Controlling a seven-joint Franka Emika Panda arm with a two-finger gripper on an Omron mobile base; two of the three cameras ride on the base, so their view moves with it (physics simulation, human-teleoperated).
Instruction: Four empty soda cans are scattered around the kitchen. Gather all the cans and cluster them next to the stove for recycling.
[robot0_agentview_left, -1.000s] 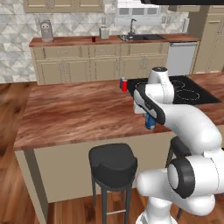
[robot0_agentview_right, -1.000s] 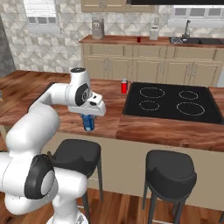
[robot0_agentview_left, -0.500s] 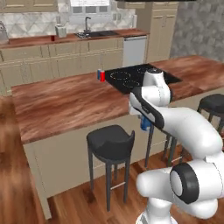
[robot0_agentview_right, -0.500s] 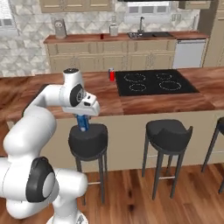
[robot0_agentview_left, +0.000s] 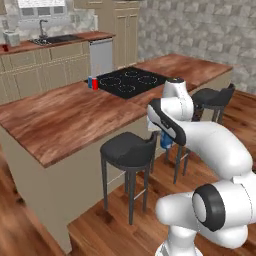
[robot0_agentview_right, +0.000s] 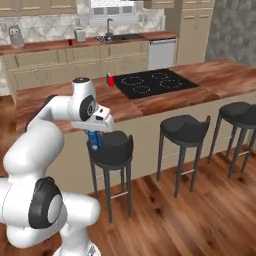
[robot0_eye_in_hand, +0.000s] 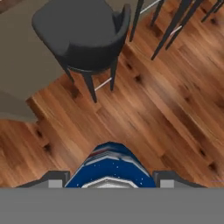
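The gripper (robot0_eye_in_hand: 109, 181) is clamped on a blue soda can (robot0_eye_in_hand: 110, 168), one finger on each side, at 6 o'clock in the hand view. The can hangs upright below the hand, long axis vertical, over the wood floor (robot0_eye_in_hand: 144, 113) with a dark stool (robot0_agentview_right: 112, 147) just beside it. Two more cans (robot0_agentview_left: 92, 82), red and blue, stand upright touching the stove (robot0_agentview_left: 127, 82) at its 9 o'clock edge
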